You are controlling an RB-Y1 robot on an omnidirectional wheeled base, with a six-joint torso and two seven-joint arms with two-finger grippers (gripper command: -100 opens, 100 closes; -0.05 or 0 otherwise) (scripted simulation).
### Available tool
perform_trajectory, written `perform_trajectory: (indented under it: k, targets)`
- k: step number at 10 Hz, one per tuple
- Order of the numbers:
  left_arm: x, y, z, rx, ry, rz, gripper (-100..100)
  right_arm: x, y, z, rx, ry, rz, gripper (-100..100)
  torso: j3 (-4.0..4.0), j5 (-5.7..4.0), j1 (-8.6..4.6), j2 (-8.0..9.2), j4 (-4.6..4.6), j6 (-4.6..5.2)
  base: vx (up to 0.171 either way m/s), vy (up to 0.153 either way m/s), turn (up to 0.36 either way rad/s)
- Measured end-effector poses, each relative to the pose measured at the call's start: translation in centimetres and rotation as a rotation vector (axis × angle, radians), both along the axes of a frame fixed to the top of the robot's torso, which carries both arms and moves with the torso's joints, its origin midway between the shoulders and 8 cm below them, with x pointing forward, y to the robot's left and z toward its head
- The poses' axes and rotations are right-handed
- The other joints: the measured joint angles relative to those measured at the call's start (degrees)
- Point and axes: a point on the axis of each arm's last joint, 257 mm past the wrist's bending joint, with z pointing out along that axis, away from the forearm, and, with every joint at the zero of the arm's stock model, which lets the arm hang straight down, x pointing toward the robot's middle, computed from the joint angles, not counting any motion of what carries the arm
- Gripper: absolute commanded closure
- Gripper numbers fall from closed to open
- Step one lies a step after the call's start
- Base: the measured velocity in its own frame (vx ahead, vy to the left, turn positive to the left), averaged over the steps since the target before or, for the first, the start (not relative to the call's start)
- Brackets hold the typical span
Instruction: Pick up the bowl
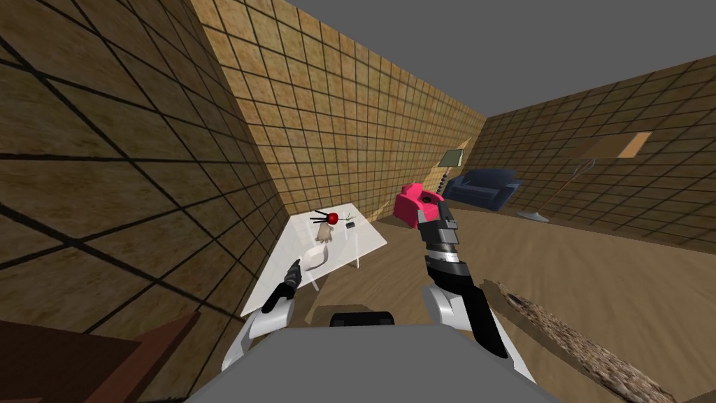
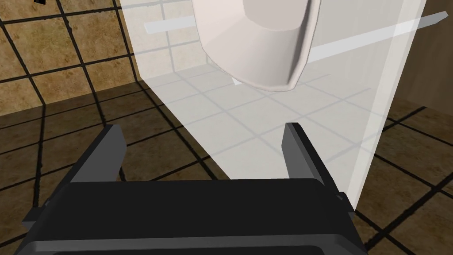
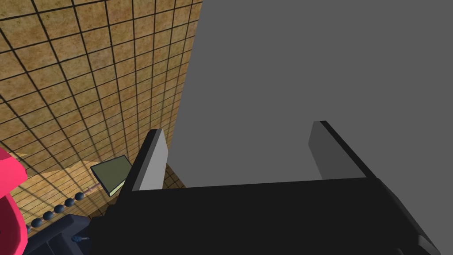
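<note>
On the pale see-through table beside the tiled wall sits your white bowl, towards the table's nearer end. Your left gripper hangs just short of it, fingers spread apart with nothing between them, and the bowl lies ahead, untouched. Past the bowl you see a tan hand-shaped thing and a round red thing. Your right gripper is raised away from the table, its fingers parted too.

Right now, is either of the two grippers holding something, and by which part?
Nothing is held. The left gripper is open, short of the white bowl on the table. The right gripper is open and empty too.
</note>
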Motion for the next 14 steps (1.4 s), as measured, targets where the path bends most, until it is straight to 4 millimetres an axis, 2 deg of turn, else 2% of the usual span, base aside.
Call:
perform_trajectory:
  k: [3,6,7,8,9,13,14]
  targets:
    - [-1.4,-0.1,-3.1,-0.047,0.081,0.022,-100,0.0,0.0,0.0,0.000,0.000,0.000,0,-0.01,-0.01,0.00,-0.02,0.00,0.00,0.128,-0.079,0.040]
    - [-3.8,-0.9,-7.7,-0.113,0.180,0.047,-100,0.0,0.0,0.0,0.000,0.000,0.000,0,-0.11,-0.01,-0.02,-0.18,-0.04,0.01,0.144,-0.071,0.023]
    - [-4.2,-1.2,-8.0,-0.122,0.193,0.050,-100,0.0,0.0,0.0,0.000,0.000,0.000,0,-0.03,0.00,0.08,-0.03,-0.01,0.00,0.037,-0.014,0.003]
    - [-4.2,-1.3,-8.0,-0.124,0.196,0.050,0,0.0,0.0,0.0,0.000,0.000,0.000,0,0.11,0.02,0.20,0.21,0.04,0.00,0.009,-0.004,0.000]
    - [-4.2,-1.3,-8.0,-0.123,0.195,0.050,-100,0.0,0.0,0.0,0.000,0.000,0.000,0,0.19,0.04,0.26,0.35,0.07,0.00,0.033,0.013,0.024]
    - [-4.0,-1.6,-9.3,-0.124,0.194,0.045,-100,0.0,0.0,0.0,0.000,0.000,0.000,0,0.16,0.07,0.39,0.29,0.06,0.00,0.039,0.021,0.011]
    - [-3.9,-1.6,-9.3,-0.123,0.192,0.044,100,0.0,0.0,0.0,0.000,0.000,0.000,0,0.20,0.06,0.34,0.37,0.07,0.00,0.000,0.000,0.000]
